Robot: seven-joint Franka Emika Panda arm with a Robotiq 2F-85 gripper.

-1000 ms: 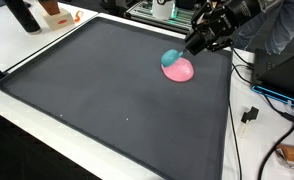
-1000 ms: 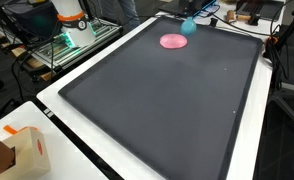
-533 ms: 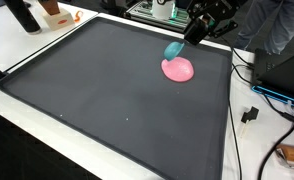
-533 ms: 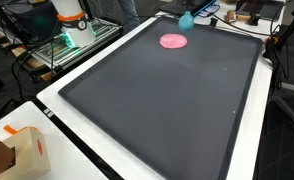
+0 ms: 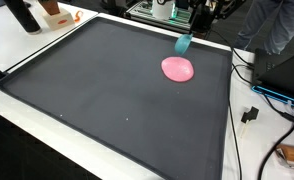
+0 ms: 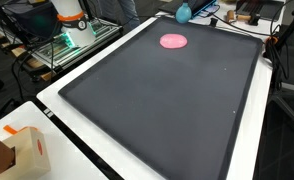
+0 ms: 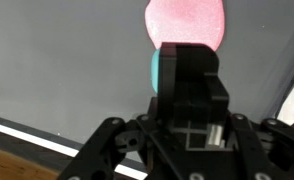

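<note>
White counter [image 5: 47, 45] carries a big black mat [image 5: 117, 90]. The mat fills most of both exterior views, so the counter only shows as a pale border around it. The near corners of both are cut off by the frame.

The room is lab clutter:
- A green-lit rack [image 6: 59, 45] stands past one long edge of the counter.
- A cardboard box [image 6: 22, 150] sits on a counter corner (partly out of frame).
- Cables [image 5: 249, 112] trail over the counter strip beside the mat.
- The gear in the background is too dark and small to identify.

Pink disc [image 5: 178, 69] lies flat on the mat near its far edge, with nothing on it. It also shows in an exterior view [image 6: 173, 41]. In the wrist view [image 7: 187, 22] its top is cropped and its lower part is hidden behind the claw.

Teal piece [image 5: 183, 44] hangs clear of the mat, above and just beyond the disc, not touching it. Its shape is hard to call because it is tiny in both exterior views [image 6: 184, 13]. In the wrist view only a sliver [image 7: 158, 70] shows beside a black finger [image 7: 187, 75].

Claw [image 5: 187, 34] is clamped on the teal piece and points down. The arm above it is cropped by the top of the frame.
</note>
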